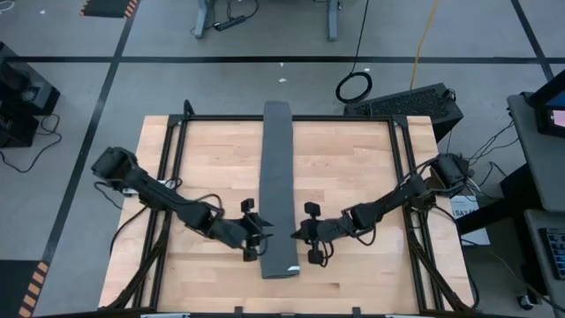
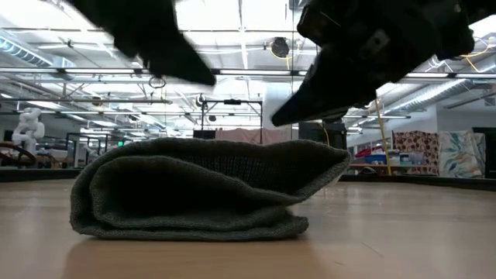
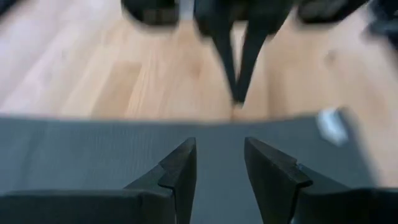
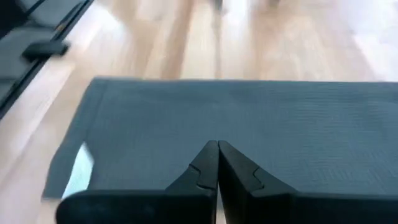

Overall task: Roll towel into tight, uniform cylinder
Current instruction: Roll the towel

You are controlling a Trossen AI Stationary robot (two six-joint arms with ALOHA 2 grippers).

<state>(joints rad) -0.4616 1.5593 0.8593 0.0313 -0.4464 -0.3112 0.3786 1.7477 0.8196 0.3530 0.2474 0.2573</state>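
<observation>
The towel (image 1: 277,190), dark grey and folded into a long narrow strip, lies flat down the middle of the wooden table (image 1: 353,168), one end hanging just past the far edge and the other stopping short of the near edge. Seen level from the near edge, that near end of the towel (image 2: 201,190) shows as a thick doubled fold, rounded on one side and lying open on the other. A small white tag (image 3: 331,123) sits on the towel close to its near end.

My left gripper (image 1: 258,238) hangs just beside the towel on its left, close to the near end, its two fingers (image 3: 180,171) released, parted with nothing between them, poised above the grey cloth (image 3: 93,149). My right gripper (image 1: 300,234) faces it from the towel's other side, just beside the cloth at about the same place along the strip, its fingers (image 4: 205,165) clenched together on nothing, their tips over the towel (image 4: 280,124). Both arms reach in towards the towel from the table's outer sides, well apart at the shoulders and drawn close at the claws, the strip lying between them.
</observation>
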